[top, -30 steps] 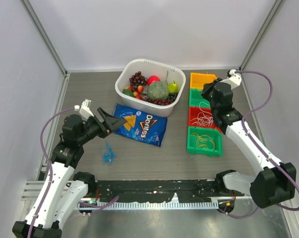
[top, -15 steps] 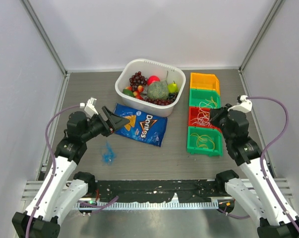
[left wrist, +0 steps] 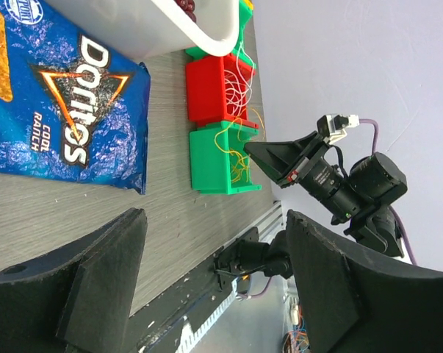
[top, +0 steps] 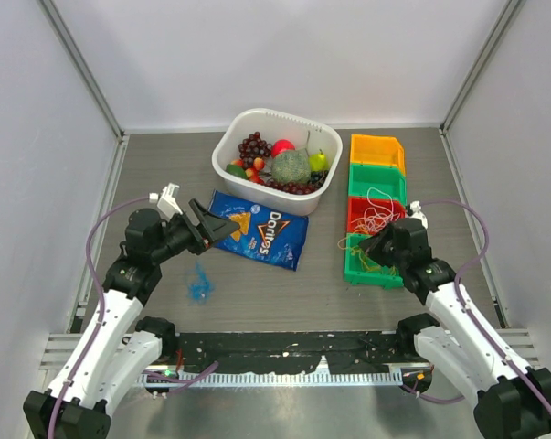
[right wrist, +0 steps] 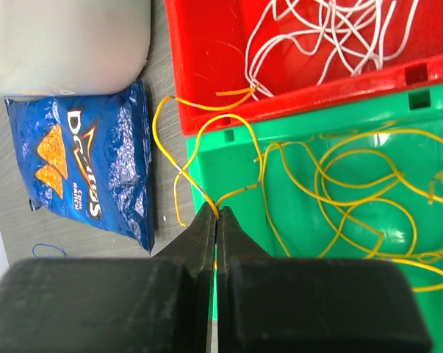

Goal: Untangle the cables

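A yellow cable (top: 381, 264) lies looped in the near green bin (top: 352, 267), with a strand spilling over its left wall (right wrist: 178, 176). My right gripper (top: 367, 249) is shut on this strand at the bin's left rim (right wrist: 217, 213). A white cable (top: 377, 218) is bunched in the red bin (top: 355, 207) and shows in the right wrist view (right wrist: 331, 37). A small blue cable (top: 199, 282) lies on the table near my left arm. My left gripper (top: 222, 229) is open and empty, hovering over the left end of the Doritos bag (top: 261, 230).
A white tub (top: 229, 146) of fruit stands at the back centre. Orange (top: 376, 149) and green (top: 374, 180) bins line up behind the red one. The black rail (top: 284, 352) runs along the near edge.
My right arm swung from the far orange bin towards me to the near green bin and shut on the yellow strand. The left arm shifted only slightly.
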Tool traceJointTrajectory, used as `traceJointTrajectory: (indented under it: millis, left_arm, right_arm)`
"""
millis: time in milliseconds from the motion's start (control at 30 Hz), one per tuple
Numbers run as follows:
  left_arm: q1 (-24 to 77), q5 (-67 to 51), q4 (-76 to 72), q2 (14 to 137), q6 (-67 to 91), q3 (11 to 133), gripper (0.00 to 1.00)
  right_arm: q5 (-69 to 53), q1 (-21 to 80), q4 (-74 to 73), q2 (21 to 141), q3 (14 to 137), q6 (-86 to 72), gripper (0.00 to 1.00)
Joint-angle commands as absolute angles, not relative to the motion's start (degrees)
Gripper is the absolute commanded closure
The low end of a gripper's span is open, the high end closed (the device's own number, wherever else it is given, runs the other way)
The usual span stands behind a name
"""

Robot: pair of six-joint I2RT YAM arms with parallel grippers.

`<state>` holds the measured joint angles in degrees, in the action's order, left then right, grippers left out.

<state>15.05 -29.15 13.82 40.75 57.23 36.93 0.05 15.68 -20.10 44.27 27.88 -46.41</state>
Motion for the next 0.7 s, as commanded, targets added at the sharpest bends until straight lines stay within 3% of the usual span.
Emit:
traceJointTrajectory:
  millis: [0, 267, 567, 667]
  left_arm:
    - [15.21, -29.44, 12.22, 40.87, 57.22, 36.56, 0.2]
    - [15.21, -28.74, 12.65, 41.92, 56.6, 36.39, 0.2]
    - [15.21, -26.99, 14.33, 41.31, 56.43, 35.51, 0.2]
    - [15.21, -26.28, 14.85, 41.92, 56.34, 35.33, 0.2]
  right_arm:
    - [-0.18, 15.82, -21.96, 40.18, 28.21, -48.26, 0.99]
    - [12.73, 15.82, -32.78, 38.23, 28.3, -50.8, 0.99]
    - [11.42, 15.82, -35.69, 48.42, 29.44, -49.05, 0.99]
    - [10.02, 15.73, -34.02, 50.01, 31.89, -43.96, 0.93]
